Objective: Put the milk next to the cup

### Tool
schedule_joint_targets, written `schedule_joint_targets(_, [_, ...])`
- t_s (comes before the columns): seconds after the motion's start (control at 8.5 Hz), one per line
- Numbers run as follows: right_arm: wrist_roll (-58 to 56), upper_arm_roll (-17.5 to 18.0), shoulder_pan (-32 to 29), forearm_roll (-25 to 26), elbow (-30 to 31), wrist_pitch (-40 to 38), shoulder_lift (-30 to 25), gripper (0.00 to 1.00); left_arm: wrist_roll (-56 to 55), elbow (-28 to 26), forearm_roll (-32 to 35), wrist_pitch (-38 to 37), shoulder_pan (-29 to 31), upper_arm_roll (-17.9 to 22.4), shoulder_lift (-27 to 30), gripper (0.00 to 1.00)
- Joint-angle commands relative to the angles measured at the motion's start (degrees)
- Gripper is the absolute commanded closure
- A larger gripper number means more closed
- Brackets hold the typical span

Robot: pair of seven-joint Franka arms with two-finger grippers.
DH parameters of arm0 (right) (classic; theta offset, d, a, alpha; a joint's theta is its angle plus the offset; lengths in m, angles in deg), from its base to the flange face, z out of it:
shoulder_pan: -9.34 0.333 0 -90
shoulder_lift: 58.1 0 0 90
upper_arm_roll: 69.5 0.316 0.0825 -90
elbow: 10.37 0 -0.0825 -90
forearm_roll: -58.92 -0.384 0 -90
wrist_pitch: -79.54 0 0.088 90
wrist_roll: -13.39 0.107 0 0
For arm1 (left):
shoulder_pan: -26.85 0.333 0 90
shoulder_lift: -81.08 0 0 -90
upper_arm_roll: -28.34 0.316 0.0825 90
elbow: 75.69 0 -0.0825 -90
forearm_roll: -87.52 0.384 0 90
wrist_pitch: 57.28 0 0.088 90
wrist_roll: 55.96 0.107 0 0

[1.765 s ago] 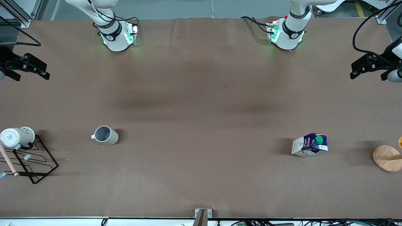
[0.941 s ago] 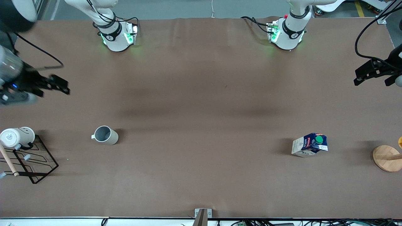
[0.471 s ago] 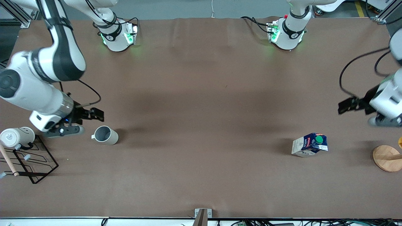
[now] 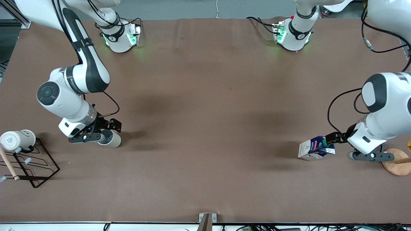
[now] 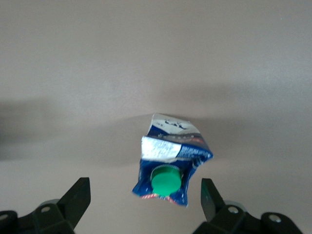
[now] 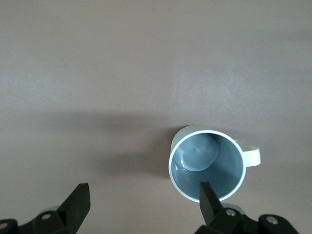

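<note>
**Both arms coming down toward their targets, nothing grabbed yet**

Front view: the right gripper [image 4: 110, 125] hangs over the cup [image 4: 112, 139], which sits on the table [image 4: 205, 112] near a wire rack [image 4: 35, 163] with a white mug [image 4: 17, 139]. The left gripper [image 4: 332, 138] is over the milk [image 4: 316, 148], beside a wooden stand [image 4: 396, 162].

Left wrist view: fingers spread wide, the carton's green cap [image 5: 165, 178] sits below and between them, untouched.

Right wrist view: jaws wide apart too, one fingertip [image 6: 208, 197] over the cup's rim, grey-blue inside visible.
</note>
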Motion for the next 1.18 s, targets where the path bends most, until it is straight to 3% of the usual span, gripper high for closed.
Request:
schedule_joint_targets(0.0, [0.59, -0.01, -0.3, -0.68, 2.24, 2.8, 0.19, 0.01, -0.02, -0.34, -1.2, 1.37, 0.09, -0.82, -0.67, 0.0])
schedule_joint_targets(0.47, [0.5, -0.45, -0.65, -0.07, 2.07, 7.72, 3.53, 0.01, 5.87, -4.48, -1.03, 5.15, 0.01, -1.79, -0.85, 0.0])
schedule_joint_targets(0.94, [0.41, -0.54, -0.56, 0.11, 1.98, 10.27, 6.87, 0.03, 5.96, -4.66, -0.41, 8.4, -0.26, -1.71, -3.31, 0.01])
schedule_joint_targets(1.06, [0.33, -0.54, -0.65, 0.11, 1.98, 10.8, 7.32, 0.24, 5.96, -4.66, -0.41, 8.5, 0.0, -1.71, -3.49, 0.06])
